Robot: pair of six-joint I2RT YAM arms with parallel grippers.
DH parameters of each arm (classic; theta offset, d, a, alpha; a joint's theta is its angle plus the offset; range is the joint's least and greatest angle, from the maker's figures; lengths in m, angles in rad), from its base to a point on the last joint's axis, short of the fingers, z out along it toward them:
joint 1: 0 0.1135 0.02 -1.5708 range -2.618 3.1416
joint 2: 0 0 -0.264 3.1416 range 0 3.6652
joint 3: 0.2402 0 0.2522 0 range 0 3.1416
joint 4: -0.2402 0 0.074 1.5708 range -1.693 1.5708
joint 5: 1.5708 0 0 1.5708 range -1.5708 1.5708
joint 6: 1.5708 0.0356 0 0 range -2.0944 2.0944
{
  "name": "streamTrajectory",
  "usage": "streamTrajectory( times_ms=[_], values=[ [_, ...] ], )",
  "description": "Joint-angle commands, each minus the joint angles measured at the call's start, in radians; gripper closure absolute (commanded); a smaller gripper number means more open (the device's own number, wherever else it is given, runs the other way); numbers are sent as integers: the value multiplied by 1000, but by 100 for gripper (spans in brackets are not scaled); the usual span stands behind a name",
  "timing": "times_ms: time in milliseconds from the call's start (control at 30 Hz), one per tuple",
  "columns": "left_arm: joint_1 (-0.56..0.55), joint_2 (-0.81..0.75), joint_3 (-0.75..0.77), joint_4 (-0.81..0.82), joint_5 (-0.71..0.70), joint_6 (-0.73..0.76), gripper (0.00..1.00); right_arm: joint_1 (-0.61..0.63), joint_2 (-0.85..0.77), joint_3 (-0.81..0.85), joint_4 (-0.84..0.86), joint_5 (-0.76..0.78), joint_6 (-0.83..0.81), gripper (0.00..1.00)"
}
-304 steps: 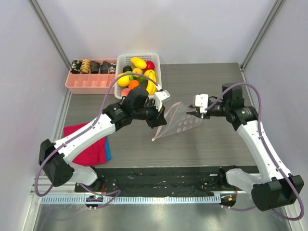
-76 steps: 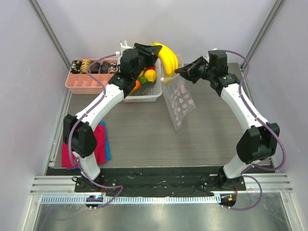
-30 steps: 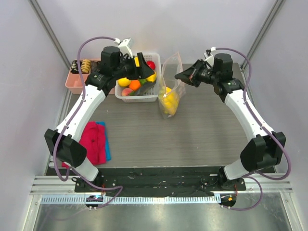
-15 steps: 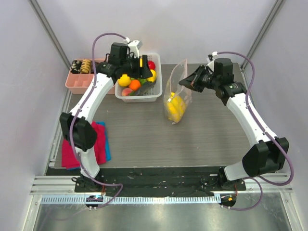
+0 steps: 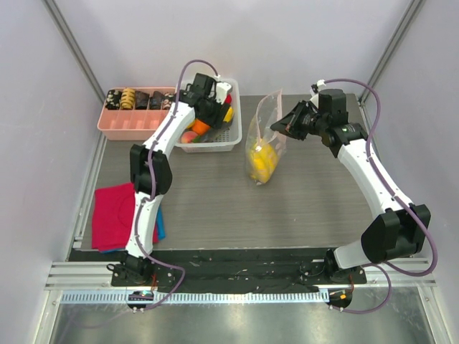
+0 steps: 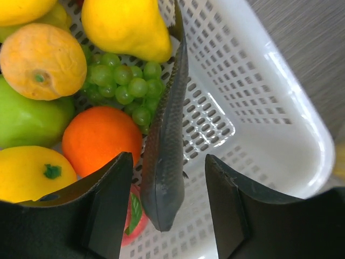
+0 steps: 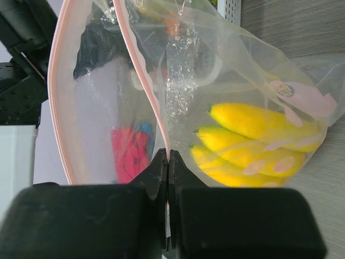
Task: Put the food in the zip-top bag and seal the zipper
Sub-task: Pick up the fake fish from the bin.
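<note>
Over the white basket (image 6: 280, 108) my left gripper (image 6: 168, 216) is open, its jaws either side of a dark grey fish-shaped toy (image 6: 164, 156) without touching it. Beside the fish lie an orange (image 6: 99, 140), green grapes (image 6: 124, 83), a yellow pear-shaped fruit (image 6: 126, 24) and a lemon (image 6: 29, 172). My right gripper (image 7: 168, 157) is shut on the mouth edge of the zip-top bag (image 5: 264, 132), which hangs upright. The pink zipper (image 7: 141, 81) gapes open. A yellow banana bunch (image 7: 259, 137) lies in the bag's bottom (image 5: 262, 161). In the top view the left gripper (image 5: 208, 115) is in the basket.
A pink divided tray (image 5: 136, 122) with dark snack pieces stands left of the basket (image 5: 233, 140). A red cloth (image 5: 115, 215) over a blue one lies at the near left. Grey walls close in the table on three sides.
My left arm has swung down into the basket, and its jaws have opened around the grey fish. The bag with the banana has stayed in the right gripper, nearly still.
</note>
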Motion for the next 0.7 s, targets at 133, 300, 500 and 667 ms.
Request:
streamTrajectory(
  times_ms=[133,300,500,667],
  values=[
    [-24,50,14,57,-48,126,43,-4,9,37,12,9,-28,99],
    [-34,104,15,53,-66,154,43,-4,21,48,12,8,-30,99],
    [-34,98,0,83,-86,133,53,-4,30,60,12,6,-33,99],
    [-33,10,-9,136,-91,113,77,-4,33,66,11,-1,-28,99]
  ],
)
